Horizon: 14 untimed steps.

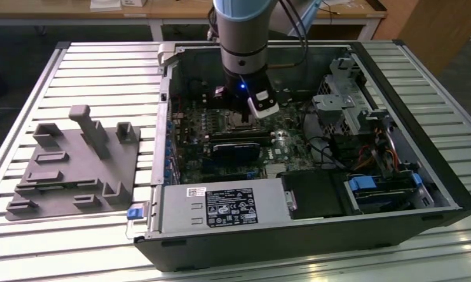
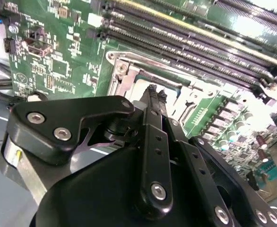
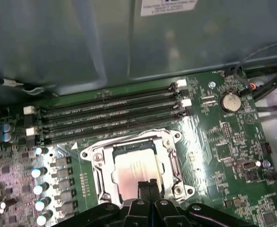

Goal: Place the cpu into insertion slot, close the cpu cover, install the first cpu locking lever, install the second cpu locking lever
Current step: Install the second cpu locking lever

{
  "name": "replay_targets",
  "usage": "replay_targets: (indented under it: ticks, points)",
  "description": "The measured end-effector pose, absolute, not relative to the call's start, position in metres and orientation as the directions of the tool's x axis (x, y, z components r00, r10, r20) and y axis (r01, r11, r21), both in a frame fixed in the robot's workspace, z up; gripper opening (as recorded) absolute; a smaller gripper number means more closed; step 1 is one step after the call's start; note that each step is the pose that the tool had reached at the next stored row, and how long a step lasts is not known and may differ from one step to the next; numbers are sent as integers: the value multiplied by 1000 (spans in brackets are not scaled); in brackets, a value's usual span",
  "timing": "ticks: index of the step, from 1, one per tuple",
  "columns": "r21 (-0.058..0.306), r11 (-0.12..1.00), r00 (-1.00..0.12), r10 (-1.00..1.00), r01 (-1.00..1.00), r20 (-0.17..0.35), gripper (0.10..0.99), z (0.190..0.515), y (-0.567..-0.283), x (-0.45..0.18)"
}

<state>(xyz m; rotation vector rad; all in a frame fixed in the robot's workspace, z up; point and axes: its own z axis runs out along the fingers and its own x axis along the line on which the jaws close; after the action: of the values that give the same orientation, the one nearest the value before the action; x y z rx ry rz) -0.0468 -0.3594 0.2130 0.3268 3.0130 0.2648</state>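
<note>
The cpu (image 3: 134, 169) lies flat in the insertion slot (image 3: 169, 163) on the green board, its silvery top showing. The cpu cover (image 3: 97, 163), a silver frame with screws at its corners, lies around the chip and looks lowered; I cannot make out how the locking levers stand. My gripper (image 3: 148, 185) hangs just above the edge of the chip, its two black fingers pressed together with nothing between them. In the second wrist view the shut gripper (image 2: 153, 92) points at the slot (image 2: 129, 78). In the exterior view the gripper (image 1: 241, 116) reaches down into the open computer case.
Long black memory slots (image 3: 110, 111) run beside the socket, with the grey case wall (image 3: 105, 42) behind them. A coin battery (image 3: 230, 100) and a row of capacitors (image 3: 37, 189) flank it. A grey fixture (image 1: 70, 170) sits on the slatted table at the exterior view's left.
</note>
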Motion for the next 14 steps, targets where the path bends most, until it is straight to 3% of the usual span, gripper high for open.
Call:
replay_targets:
  ticks: [9, 14]
  points:
    - [119, 972, -972, 215, 204, -93, 106, 213, -338, -46]
    - [113, 973, -972, 214, 204, -94, 106, 215, -336, -46]
